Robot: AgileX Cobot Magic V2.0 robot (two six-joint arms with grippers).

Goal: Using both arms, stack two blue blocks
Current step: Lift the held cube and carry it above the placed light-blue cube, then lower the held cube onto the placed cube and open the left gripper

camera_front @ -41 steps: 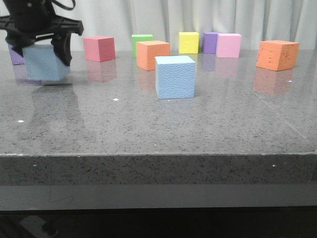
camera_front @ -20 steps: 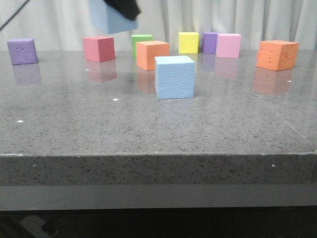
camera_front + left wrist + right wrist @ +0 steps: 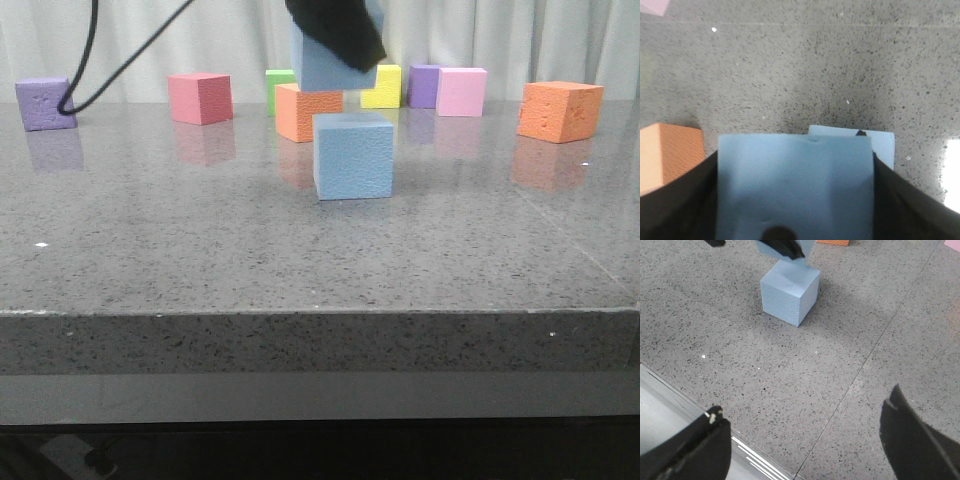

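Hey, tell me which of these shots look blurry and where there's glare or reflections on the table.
Front view: sharp; the polished table mirrors the cubes, such as the orange cube. Left wrist view: the held blue block fills the lower middle of the frame, soft from closeness, with a blown-out white glare patch at one edge. Right wrist view: the resting blue block is crisp, casting a soft shadow.

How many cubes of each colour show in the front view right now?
Blue cubes: 2 (held, on table)
Orange cubes: 2
Purple cubes: 2
Pink cubes: 2
Green cube: 1
Yellow cube: 1
Total: 10
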